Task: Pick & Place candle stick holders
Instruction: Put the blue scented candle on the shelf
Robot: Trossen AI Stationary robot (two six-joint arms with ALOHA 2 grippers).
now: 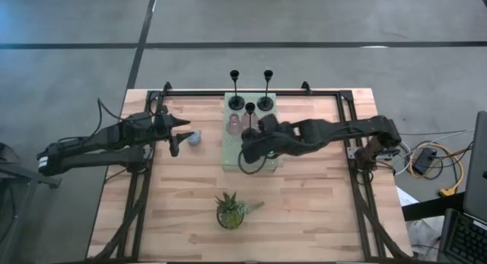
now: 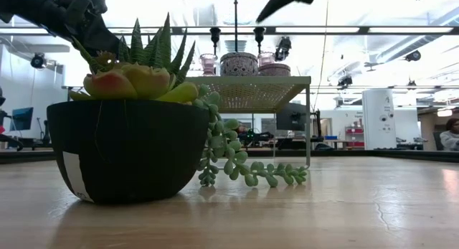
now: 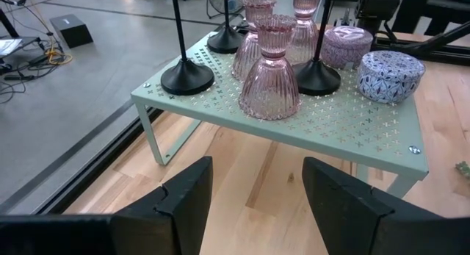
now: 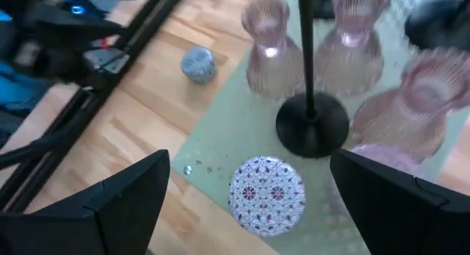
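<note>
High view: mounted overhead, facing straight down, far enough to take in the whole bench point(image 1: 304, 211) and both arms.

Low view: set at bench-top level, facing level across into the room, very near the potted plant point(image 2: 129, 134), with the mint rack point(image 2: 251, 91) behind.

Left wrist view: looking forward past own pincer point(image 3: 257, 203), close to the rack from one side.

Right wrist view: looking steeply down from close above the rack.

Shared by all four: rack with black stems point(image 3: 180, 34) and pink glass holders point(image 3: 269, 71).
</note>
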